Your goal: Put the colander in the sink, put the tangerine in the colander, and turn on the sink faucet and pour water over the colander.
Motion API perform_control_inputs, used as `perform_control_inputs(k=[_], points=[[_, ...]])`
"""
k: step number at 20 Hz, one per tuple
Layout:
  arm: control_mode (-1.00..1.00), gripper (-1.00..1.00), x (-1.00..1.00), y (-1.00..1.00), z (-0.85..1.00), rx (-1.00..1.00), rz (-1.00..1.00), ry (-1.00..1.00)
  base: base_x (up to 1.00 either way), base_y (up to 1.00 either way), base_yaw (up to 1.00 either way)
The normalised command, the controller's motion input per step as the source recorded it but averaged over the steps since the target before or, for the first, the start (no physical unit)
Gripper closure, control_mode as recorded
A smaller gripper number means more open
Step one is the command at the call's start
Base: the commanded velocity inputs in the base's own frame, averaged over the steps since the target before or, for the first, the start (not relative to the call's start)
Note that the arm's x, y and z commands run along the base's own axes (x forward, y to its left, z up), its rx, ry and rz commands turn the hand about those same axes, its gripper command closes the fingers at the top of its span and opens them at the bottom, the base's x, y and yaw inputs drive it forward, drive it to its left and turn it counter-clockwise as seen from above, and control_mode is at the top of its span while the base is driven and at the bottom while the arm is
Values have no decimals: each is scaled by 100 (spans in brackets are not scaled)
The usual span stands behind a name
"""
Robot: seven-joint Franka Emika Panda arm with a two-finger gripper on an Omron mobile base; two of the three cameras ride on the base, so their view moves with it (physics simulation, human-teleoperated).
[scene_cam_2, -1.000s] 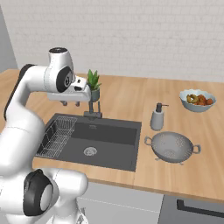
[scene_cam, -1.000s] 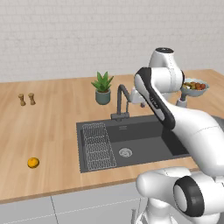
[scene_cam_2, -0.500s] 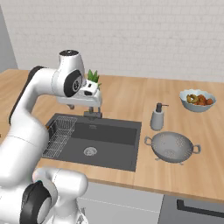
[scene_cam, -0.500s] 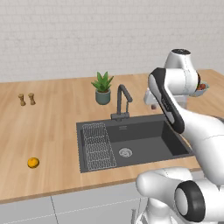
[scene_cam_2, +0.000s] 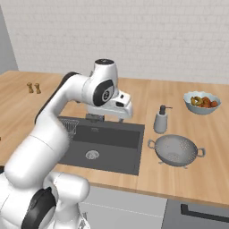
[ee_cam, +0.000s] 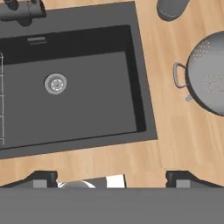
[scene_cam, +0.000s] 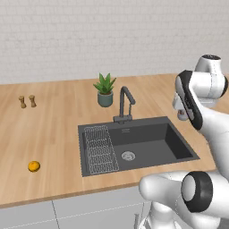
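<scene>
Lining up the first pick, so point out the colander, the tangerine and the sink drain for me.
colander [scene_cam_2: 177,149]: right base view, inside of the perforated bowl.
tangerine [scene_cam: 34,166]: left base view, middle of the fruit, on the counter left of the sink.
drain [ee_cam: 55,83]: hand view, centre of the round silver drain.

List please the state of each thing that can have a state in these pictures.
colander: upright on the counter, empty, not yet in the sink
tangerine: on the counter left of the sink
sink: dry, nothing in the basin but the wire rack
sink faucet: off, no water running
gripper: open, holding nothing
</scene>
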Motion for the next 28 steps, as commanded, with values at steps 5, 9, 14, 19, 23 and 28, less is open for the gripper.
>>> perform_control_inputs(k=[5,9,14,19,23,28], points=[[-100,-100,0,-90,-35,0,-8,12,0,0,0],[-100,-100,0,-75,-39,0,-5,8,0,0,0],[-100,-100,0,-57,-41,0,-1,4,0,0,0],[-100,-100,0,-39,-39,0,0,0,0,0,0],[-100,-100,0,-26,-41,0,7,0,0,0,0],[-100,-100,6,-14,-44,0,13,0,0,0,0]])
